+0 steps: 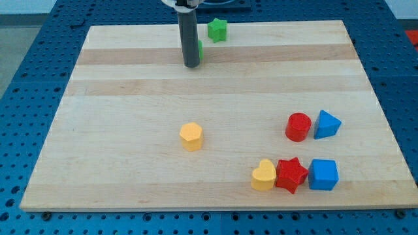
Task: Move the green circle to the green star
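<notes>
Green circle (199, 50) is mostly hidden behind the rod, so only a thin green sliver pokes out on the rod's right side, up near the view's top edge of the wooden board (130, 130). Can't really make out its shape from that sliver. My tip (191, 66) sits right against it, on the sliver's lower left, planted on the board. It's just a plain rod, nothing to open or close, and it isn't holding anything, only touching the block's side as far as I can tell.

Green star (217, 30) is just up and to the right of the circle, near it but with a small gap of bare wood between them.

Everything else is well apart, down toward the view's bottom. Yellow hexagon-ish block (191, 136) sits alone around the middle. Over on the right, a red cylinder (298, 126) is just beside a blue triangle-like block (326, 125). Below those is a tight row: yellow heart (264, 175), red star (290, 175) and blue cube (323, 174), looking like they touch.

Rod's upper end is cut off at the top of the frame.
</notes>
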Controlling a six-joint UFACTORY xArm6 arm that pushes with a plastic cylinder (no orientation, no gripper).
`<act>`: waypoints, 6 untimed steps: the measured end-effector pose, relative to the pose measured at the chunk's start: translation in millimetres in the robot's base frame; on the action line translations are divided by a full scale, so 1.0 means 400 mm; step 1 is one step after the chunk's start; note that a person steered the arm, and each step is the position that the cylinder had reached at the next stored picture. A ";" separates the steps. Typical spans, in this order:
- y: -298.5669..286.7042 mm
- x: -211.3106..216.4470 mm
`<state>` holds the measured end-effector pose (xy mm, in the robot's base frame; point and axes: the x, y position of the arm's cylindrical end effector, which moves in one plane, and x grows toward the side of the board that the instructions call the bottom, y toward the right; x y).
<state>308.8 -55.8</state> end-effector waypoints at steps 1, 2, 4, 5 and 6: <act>0.027 -0.074; 0.048 -0.108; 0.049 -0.101; 0.049 -0.120; 0.049 -0.134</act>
